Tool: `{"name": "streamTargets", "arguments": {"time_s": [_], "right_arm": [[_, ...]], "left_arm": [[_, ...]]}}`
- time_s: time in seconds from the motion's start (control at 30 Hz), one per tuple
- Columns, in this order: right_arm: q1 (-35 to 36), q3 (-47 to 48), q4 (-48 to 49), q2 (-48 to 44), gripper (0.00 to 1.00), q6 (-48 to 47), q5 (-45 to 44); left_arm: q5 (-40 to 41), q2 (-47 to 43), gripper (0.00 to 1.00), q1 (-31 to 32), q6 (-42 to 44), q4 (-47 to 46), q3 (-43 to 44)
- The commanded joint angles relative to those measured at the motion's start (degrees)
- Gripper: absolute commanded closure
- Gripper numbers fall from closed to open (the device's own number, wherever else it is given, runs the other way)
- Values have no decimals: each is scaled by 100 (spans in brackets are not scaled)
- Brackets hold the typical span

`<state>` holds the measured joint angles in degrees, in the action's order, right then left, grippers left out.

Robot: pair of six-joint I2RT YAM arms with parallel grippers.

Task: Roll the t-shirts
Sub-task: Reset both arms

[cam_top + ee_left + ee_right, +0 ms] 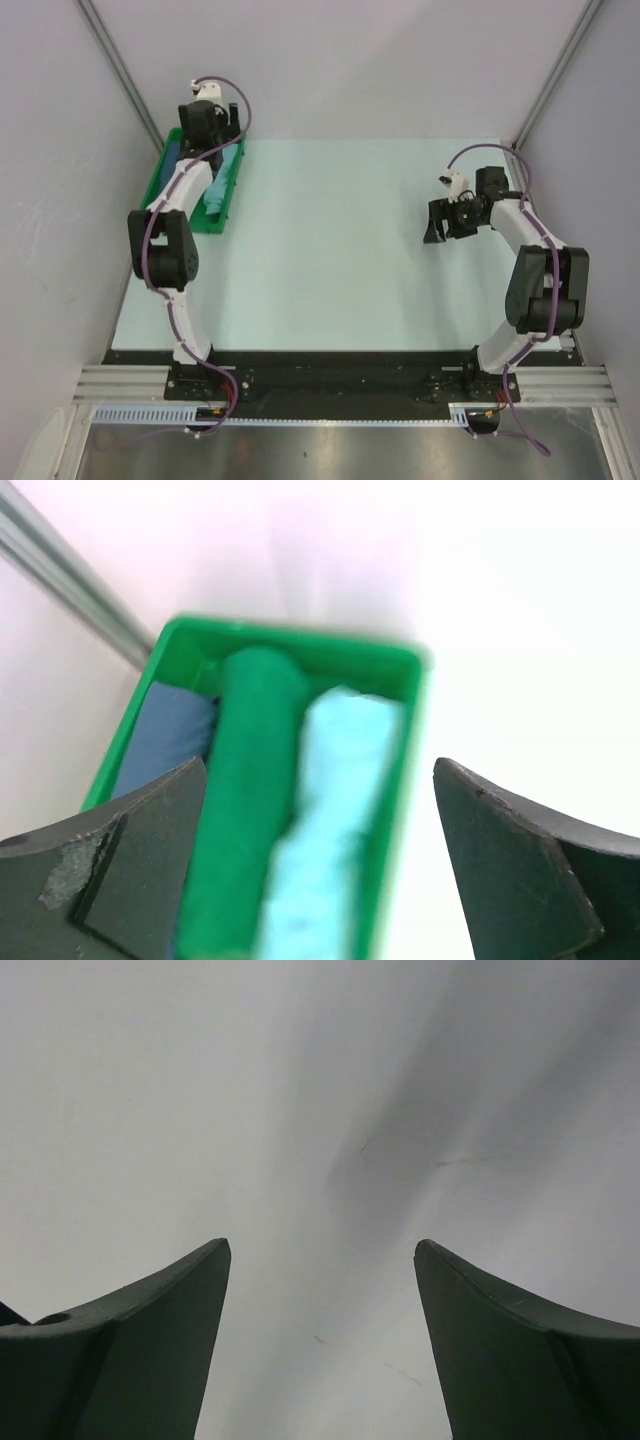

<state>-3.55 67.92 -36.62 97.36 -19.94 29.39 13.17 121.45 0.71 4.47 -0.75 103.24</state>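
A light turquoise rolled t-shirt (335, 810) lies along the right side of a green bin (300, 640), next to a dark green roll (250, 800) and a blue roll (170, 740). In the top view the t-shirt (218, 185) shows in the bin (205, 228) at the table's far left. My left gripper (320, 765) hovers open above the bin, its fingers (150, 850) spread wide on either side of the rolls and touching none; the top view has it (222, 135) over the bin's far end. My right gripper (322, 1245) is open with nothing in it, over bare table at the right (440, 222).
The pale table (330, 260) stretches between the two arms. White walls close in on the left, back and right, with the bin pressed into the back left corner. A black rail (330, 375) with the arm bases runs along the near edge.
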Motion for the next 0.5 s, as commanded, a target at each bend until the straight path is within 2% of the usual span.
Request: {"name": "streamTargets", "arguments": {"time_s": [0.0, 0.1, 0.2, 0.27, 0.33, 0.47], "right_arm": [[-75, 46, 348, -814, 17, 306, 58], [-145, 37, 454, -1262, 1, 535, 102], [-242, 37, 489, -1649, 0, 728, 155], [-277, 37, 472, -1852, 0, 825, 190], [-321, 37, 445, -1984, 0, 895, 234], [-348, 2, 436, -2046, 0, 1054, 418]], "left_arm": [[-25, -1698, 0, 719, -789, -460, -1292], [-41, -2622, 0, 1342, -1298, -452, -2473], [62, -3361, 0, 2150, -1650, -66, -3265], [674, -3636, 0, 2941, -1721, 205, -3775], [1021, -3961, 0, 3538, -2255, 478, -4126], [855, -4445, 0, 3954, -3039, 884, -4672]]}}
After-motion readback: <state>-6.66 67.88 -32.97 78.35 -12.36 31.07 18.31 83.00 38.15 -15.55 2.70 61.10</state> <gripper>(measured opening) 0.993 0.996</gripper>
